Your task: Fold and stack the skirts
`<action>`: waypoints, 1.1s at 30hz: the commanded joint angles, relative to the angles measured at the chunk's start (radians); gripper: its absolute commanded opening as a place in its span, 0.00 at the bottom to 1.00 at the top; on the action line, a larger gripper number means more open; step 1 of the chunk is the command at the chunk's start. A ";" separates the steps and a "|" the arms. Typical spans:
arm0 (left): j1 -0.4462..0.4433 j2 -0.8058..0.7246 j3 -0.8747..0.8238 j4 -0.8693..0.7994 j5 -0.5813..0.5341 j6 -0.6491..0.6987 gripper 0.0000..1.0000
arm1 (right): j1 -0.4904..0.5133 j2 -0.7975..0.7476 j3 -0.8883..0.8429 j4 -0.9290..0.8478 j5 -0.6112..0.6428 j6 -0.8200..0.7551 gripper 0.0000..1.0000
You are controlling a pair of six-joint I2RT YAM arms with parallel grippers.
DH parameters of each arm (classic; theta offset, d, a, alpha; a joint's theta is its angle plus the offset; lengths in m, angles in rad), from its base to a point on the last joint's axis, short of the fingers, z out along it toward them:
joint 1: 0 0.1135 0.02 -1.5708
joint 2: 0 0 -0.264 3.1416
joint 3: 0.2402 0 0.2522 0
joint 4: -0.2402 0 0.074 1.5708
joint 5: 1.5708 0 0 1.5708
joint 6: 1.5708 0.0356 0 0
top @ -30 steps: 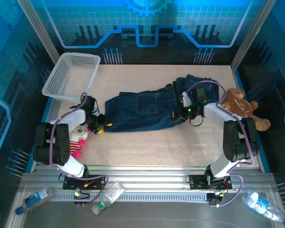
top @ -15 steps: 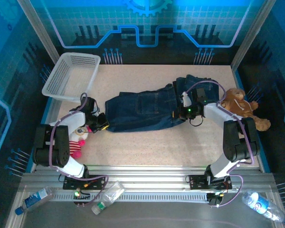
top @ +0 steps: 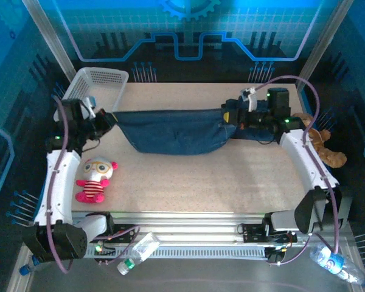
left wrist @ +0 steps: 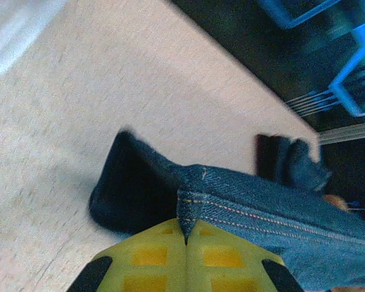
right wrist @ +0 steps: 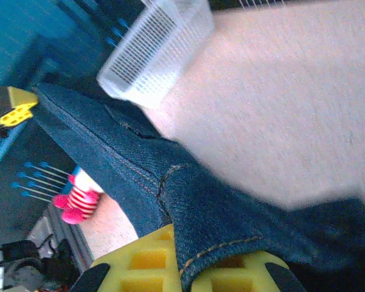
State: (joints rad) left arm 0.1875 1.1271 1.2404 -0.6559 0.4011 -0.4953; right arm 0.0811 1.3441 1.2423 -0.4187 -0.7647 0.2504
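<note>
Top external: at the far left a white basket (top: 103, 76) stands just beside my left gripper (top: 106, 120), which is pinched tight on the left corner of the dark blue denim skirt (top: 170, 131). Nearer, a pink-and-white plush toy (top: 94, 179) lies on the table (top: 201, 176). The skirt stretches across the far half of the table, its middle sagging, to my right gripper (top: 226, 115), clamped on the other end. A brown teddy bear (top: 319, 143) lies at the right edge.

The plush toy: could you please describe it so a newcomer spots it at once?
On the beige table, look near-left, beside the left arm. The plush toy lies there; its pink-and-white stripes set it apart from the brown teddy bear at far right.
</note>
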 commanded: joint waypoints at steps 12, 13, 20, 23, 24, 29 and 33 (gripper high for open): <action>0.096 0.074 0.425 -0.190 0.231 -0.028 0.00 | -0.047 -0.086 0.145 0.119 -0.144 0.132 0.07; 0.096 0.075 0.418 -0.173 0.249 -0.042 0.00 | -0.046 -0.087 0.132 0.151 -0.169 0.148 0.00; 0.096 0.078 0.321 -0.083 0.315 -0.107 0.00 | -0.021 -0.090 0.019 0.242 -0.163 0.189 0.00; 0.118 0.108 0.307 -0.112 0.308 -0.068 0.00 | -0.047 -0.103 -0.031 0.292 -0.100 0.230 0.00; 0.149 0.125 0.304 -0.133 0.308 -0.065 0.00 | -0.078 -0.114 -0.062 0.362 -0.107 0.280 0.00; 0.202 0.179 0.180 -0.024 0.549 -0.151 0.00 | -0.080 -0.190 -0.144 0.576 -0.125 0.313 0.00; 0.172 0.239 0.183 -0.271 0.542 0.035 0.00 | -0.018 -0.230 -0.114 0.481 -0.079 0.151 0.00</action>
State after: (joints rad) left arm 0.3565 1.3575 1.4380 -0.7895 0.8818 -0.5350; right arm 0.0521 1.1793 1.0969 -0.0193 -0.8703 0.4812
